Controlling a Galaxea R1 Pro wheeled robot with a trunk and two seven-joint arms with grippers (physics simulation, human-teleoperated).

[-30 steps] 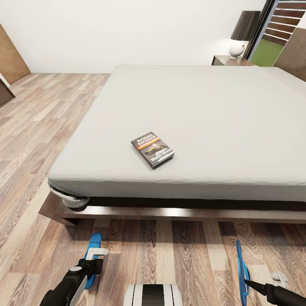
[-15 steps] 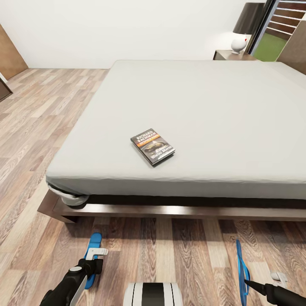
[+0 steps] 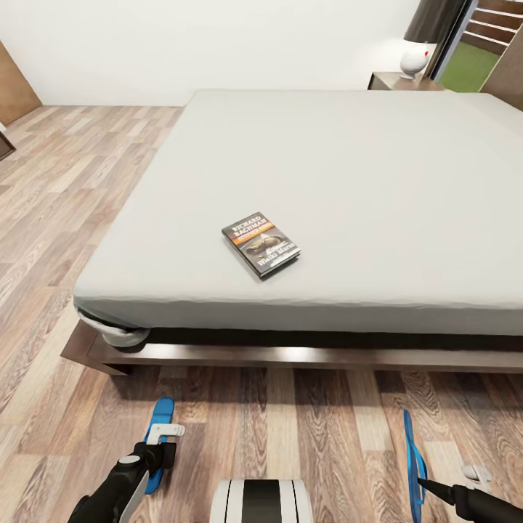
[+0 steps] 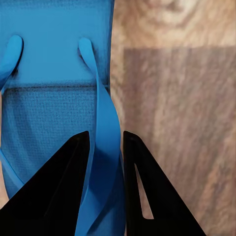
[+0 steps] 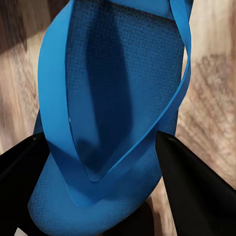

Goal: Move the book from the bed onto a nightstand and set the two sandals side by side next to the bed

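Wood-plank floor [image 3: 43,218] ran along the bed [image 3: 349,174]. Book [image 3: 261,245] lay flat on the mattress near its front edge, toward the left corner. Left gripper [image 4: 105,147] was clamped on a strap of one blue sandal [image 3: 160,421]. Right gripper [image 5: 98,147] held the other sandal [image 3: 414,465] on edge, fingers either side of its sole. Nightstand [image 3: 403,81] stood beyond the far right corner.

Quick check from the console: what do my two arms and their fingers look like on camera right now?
In the head view the left arm is glossy black with a white panel and grey joint ring, ending in a white-tipped left gripper. The right arm is black, tapering, with a white part beside it. The wrist views show flat, matte black, wedge-shaped fingers.
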